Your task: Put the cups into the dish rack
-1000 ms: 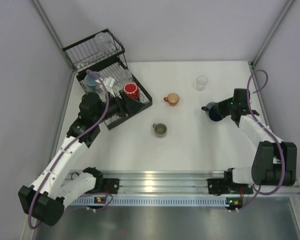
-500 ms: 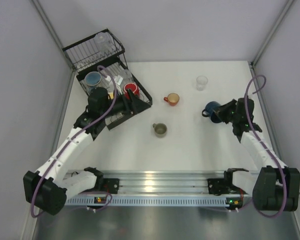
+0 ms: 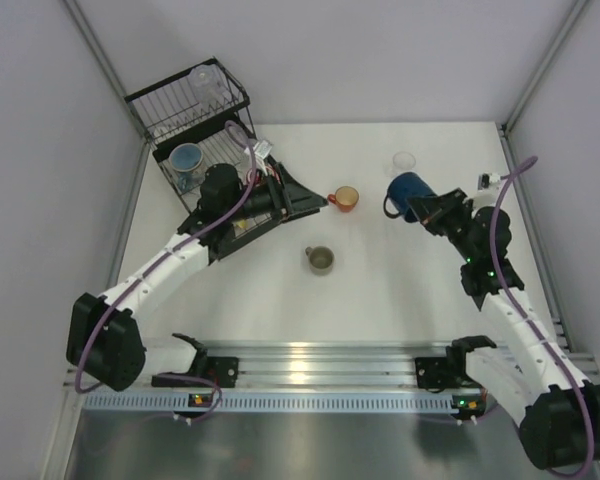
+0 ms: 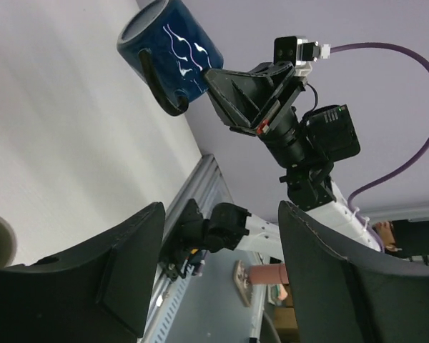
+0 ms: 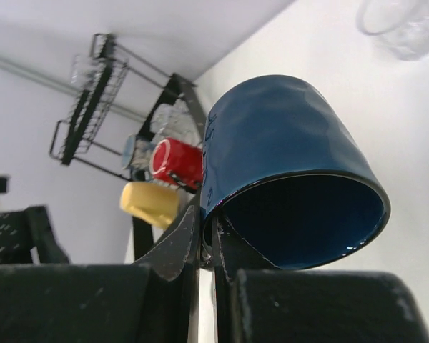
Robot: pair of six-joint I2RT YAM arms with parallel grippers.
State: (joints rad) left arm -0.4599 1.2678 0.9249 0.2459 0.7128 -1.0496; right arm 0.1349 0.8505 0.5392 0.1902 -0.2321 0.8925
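My right gripper [image 3: 427,205] is shut on the wall of a dark blue mug [image 3: 408,192], one finger inside the rim, and holds it tilted above the table. The same mug [image 5: 286,164] fills the right wrist view, above my right gripper [image 5: 207,230]. My left gripper [image 3: 302,192] stands open and empty at the right edge of the black dish rack [image 3: 195,125], pointing at the blue mug [image 4: 168,53]. The rack holds a light blue cup [image 3: 186,160], a red cup [image 5: 177,163] and a yellow cup [image 5: 150,204]. An orange-red cup [image 3: 344,198] and an olive-grey mug [image 3: 320,260] stand on the table.
A clear tumbler [image 3: 404,162] stands on the table just behind the held mug. Another clear tumbler [image 3: 202,78] sits in the rack's taller basket. Grey walls close in left, right and behind. The metal base rail [image 3: 310,365] runs along the near edge.
My right arm has lifted the blue mug and carried it left toward the table's middle. My left arm has swung right across the rack, now covering the red cup from above.
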